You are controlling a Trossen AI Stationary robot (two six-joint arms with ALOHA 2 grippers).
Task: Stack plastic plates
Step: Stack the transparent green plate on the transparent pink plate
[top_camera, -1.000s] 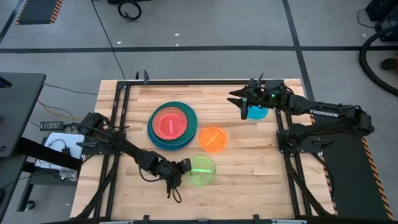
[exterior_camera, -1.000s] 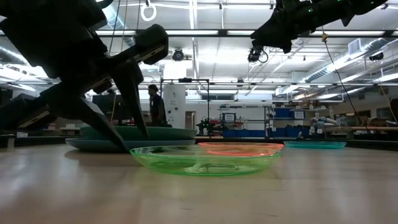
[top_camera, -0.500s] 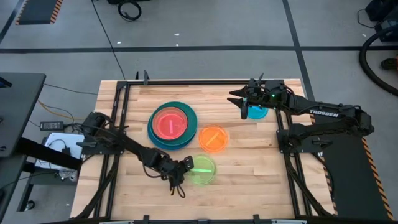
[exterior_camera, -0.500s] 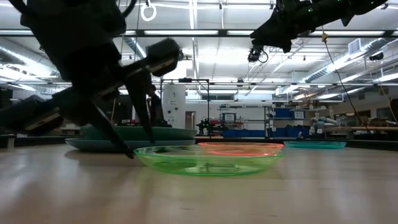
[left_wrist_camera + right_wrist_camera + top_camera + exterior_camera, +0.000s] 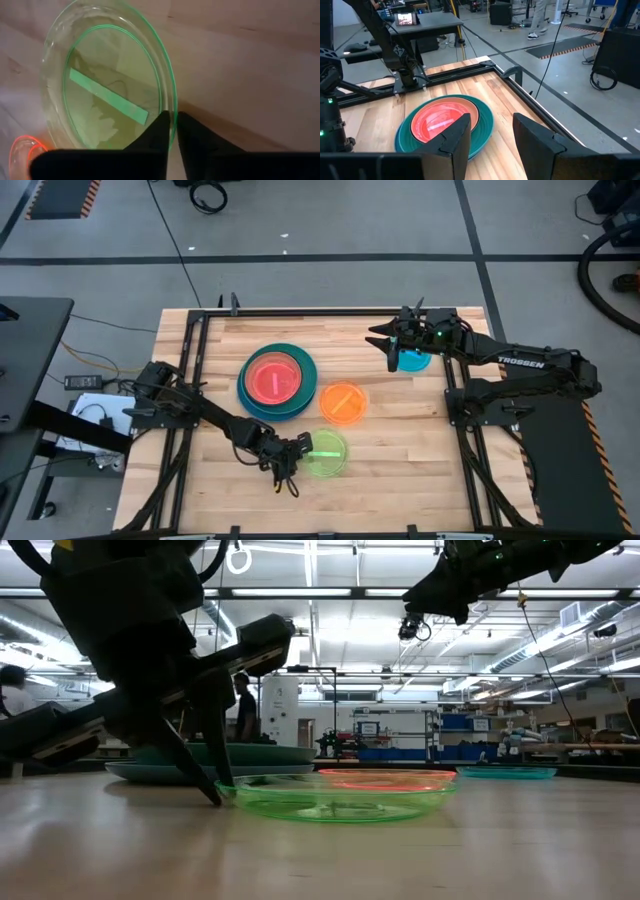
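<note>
So the left end effector [image 5: 284, 471] is down at the near side of the bench [image 5: 400, 470], right at the left rim of the green plate [image 5: 324, 453]. In the left wrist view its two fingers [image 5: 159, 131] sit nearly together with the plate's thin edge running into the slim gap between them, so I'd guess it's straddling the rim to pinch it, since a flat plate gives nothing else to grab. I can't quite tell if it's actually clamped or just about to be. The plate lies flat on the wood in the low view, not lifted. The stack [image 5: 277, 379] sits farther back and a bit left, with the pink plate [image 5: 272, 378] on top of the big teal ones, so that's probably where the green one is meant to go. The orange plate [image 5: 343, 403] sits by itself just right of the stack, behind the green one. The right end effector [image 5: 392, 352] hangs up high over the cyan plate [image 5: 412, 361] at the far right, fingers apart and empty, just waiting. Compared with a second ago, the left arm has slid in closer to the green plate and dipped its fingertips to the bench at the rim; the plates and the right arm haven't budged.
</note>
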